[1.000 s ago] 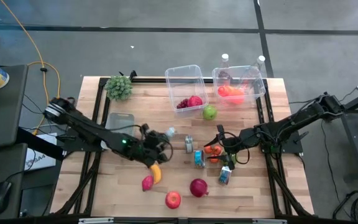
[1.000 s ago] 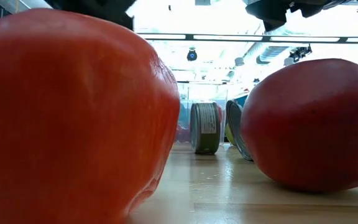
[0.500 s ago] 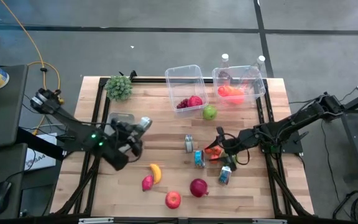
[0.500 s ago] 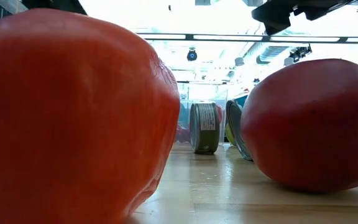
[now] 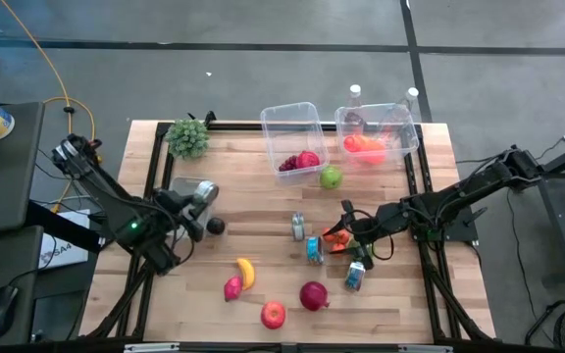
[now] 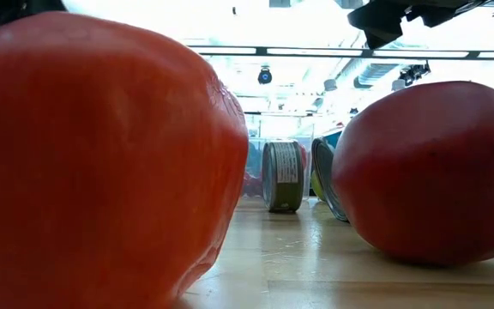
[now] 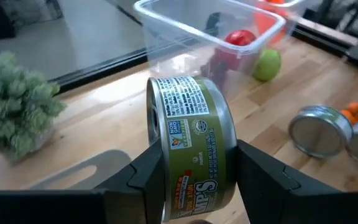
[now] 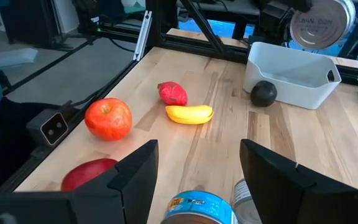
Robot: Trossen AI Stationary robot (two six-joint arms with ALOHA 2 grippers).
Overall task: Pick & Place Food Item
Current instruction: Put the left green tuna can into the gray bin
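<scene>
Tin point(image 7: 191, 146) sits clamped in your left end effector point(image 7: 194, 186), which has carried it from mid-table to above the white bin point(image 5: 186, 194); your right end effector point(image 8: 194, 180) hangs open over cans, its fingertips in view.

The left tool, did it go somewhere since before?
Yes. The left tool, shut on a can, has pulled back from beside the banana toward the table's left edge, over the white bin.

I'm seeing a green leafy plant point(image 5: 187, 136) sitting at the table's point(image 5: 253, 206) far left corner, two clear bottles point(image 5: 355, 95) standing along its far edge.
</scene>
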